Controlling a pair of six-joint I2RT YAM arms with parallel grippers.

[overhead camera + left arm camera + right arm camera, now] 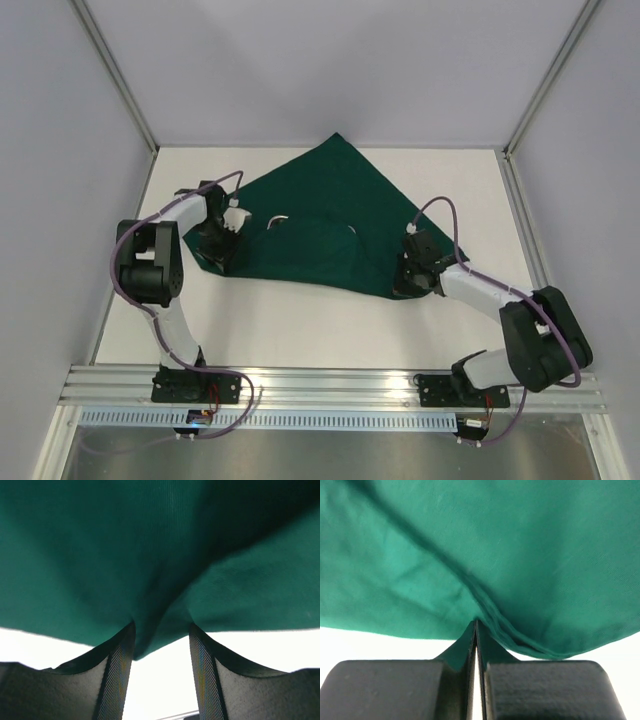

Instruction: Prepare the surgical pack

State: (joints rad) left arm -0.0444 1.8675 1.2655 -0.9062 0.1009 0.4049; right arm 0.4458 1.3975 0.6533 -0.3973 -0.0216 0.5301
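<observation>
The cloth [320, 235] lies part-folded into a rough triangle on the table [300, 325], so the wrapping step appears to be in hand. The right gripper [476, 625] is clamped tight on the cloth's edge, with the sheet spreading ahead of its fingertips. The left gripper [160, 632] has its jaws apart; a cloth corner sags between them and does not look pinched. The next move probably calls for the right jaws to open too, so both arms can draw back and leave the cloth where it lies.
</observation>
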